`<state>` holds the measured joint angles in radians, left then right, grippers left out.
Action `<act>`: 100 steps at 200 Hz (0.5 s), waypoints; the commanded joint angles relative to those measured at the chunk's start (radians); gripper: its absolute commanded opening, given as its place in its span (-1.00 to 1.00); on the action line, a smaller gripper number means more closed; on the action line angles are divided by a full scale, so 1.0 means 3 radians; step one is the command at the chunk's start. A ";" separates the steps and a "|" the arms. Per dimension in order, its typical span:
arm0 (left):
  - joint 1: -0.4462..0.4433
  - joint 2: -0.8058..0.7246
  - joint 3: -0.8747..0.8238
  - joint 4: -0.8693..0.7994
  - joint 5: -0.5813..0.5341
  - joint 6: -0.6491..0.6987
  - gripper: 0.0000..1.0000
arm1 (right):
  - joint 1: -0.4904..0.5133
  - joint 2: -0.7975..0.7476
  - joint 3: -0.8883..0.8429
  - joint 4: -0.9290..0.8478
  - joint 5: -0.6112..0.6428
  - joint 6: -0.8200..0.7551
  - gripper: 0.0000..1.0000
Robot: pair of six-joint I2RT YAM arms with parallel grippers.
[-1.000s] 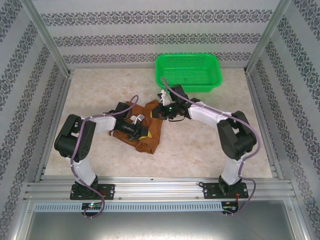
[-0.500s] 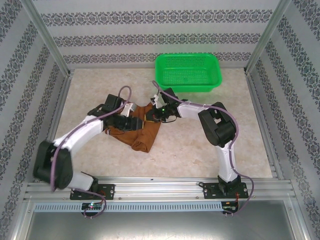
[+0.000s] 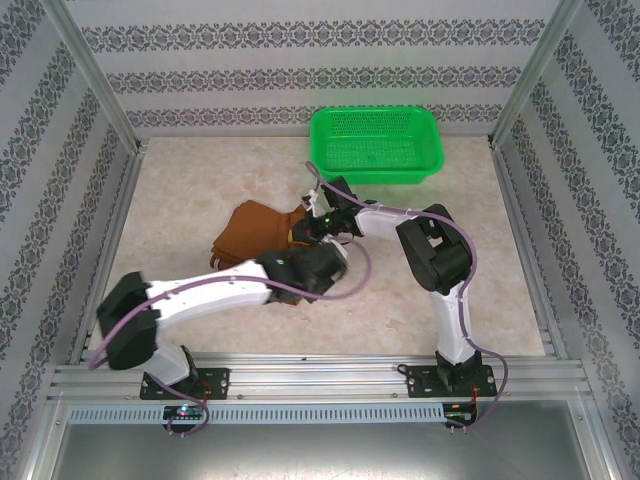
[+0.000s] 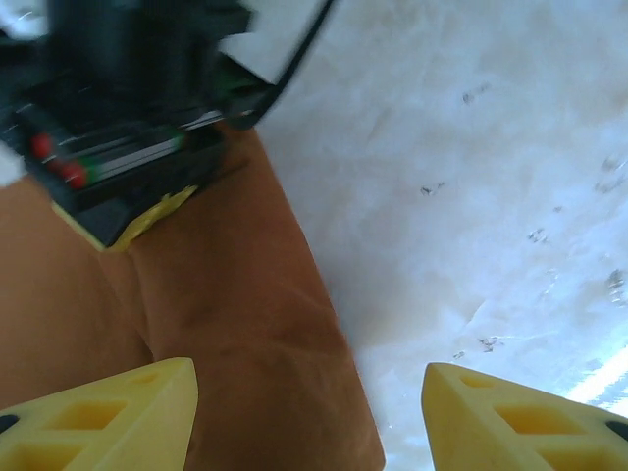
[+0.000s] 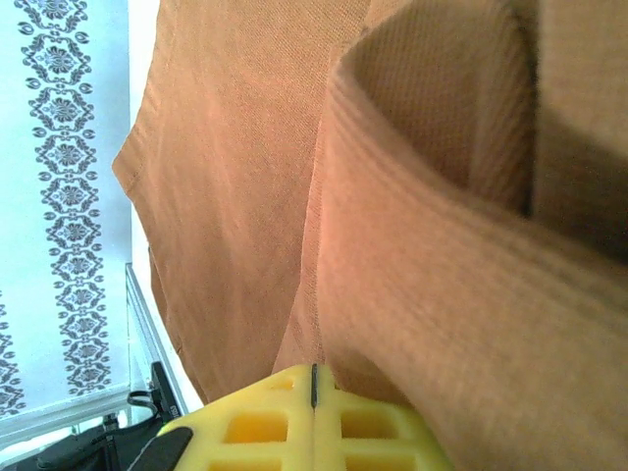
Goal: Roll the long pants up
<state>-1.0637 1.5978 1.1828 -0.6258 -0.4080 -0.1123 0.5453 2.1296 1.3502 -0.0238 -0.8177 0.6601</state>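
Observation:
The long pants (image 3: pixel 252 232) lie bunched and folded in rust-brown cloth at the table's middle. My right gripper (image 3: pixel 302 228) reaches in from the right and is shut on a fold at their right edge; in the right wrist view the yellow fingers (image 5: pixel 343 432) meet tightly with the pants (image 5: pixel 235 177) pinched at the tips. My left gripper (image 3: pixel 330 266) is raised above the cloth's near right corner. It stands open (image 4: pixel 309 417), one fingertip (image 4: pixel 108 412) over the pants (image 4: pixel 226 324), the other over bare table. The waist button is hidden.
A green basket (image 3: pixel 318 150) stands at the back, just behind the right arm. The right gripper's black body (image 4: pixel 128 147) sits close ahead of my left fingers. Metal rails and patterned walls bound the pale table (image 3: pixel 430 280).
My left arm has lifted and turned its gripper, uncovering the cloth's left part. The right gripper has shifted slightly left, still on the cloth.

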 commanded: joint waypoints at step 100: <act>0.0179 0.1274 0.0425 -0.1114 -0.0939 -0.0475 0.39 | -0.0038 0.0165 -0.0210 -0.0197 0.0218 0.0075 -1.00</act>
<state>-1.0611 1.9770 1.3041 -0.8337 -0.6834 -0.1623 0.5392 2.1231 1.3258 0.0181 -0.8253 0.6788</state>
